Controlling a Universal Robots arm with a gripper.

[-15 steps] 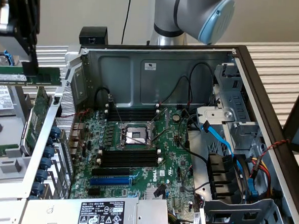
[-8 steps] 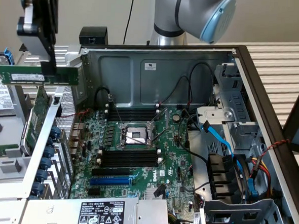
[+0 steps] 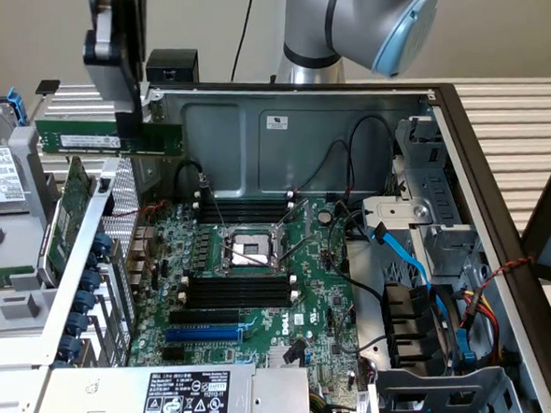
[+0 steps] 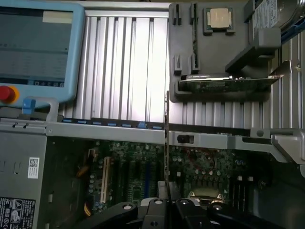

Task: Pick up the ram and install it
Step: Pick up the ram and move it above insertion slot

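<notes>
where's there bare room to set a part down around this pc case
Bare slatted table beyond the case rim on the exterior view's right, and between the blue-framed pendant and the grey tray. Crowded: the motherboard, the cabled drive bay, and the spot where the claw holds the ram.

Robotics lab bench by the look of it; opened-up desktop PC case (image 3: pixel 260 159) below the gripper (image 3: pixel 130 130); slatted aluminium table (image 4: pixel 124 71); teach pendant (image 4: pixel 38 47) with red e-stop (image 4: pixel 5 93) beyond.
</notes>
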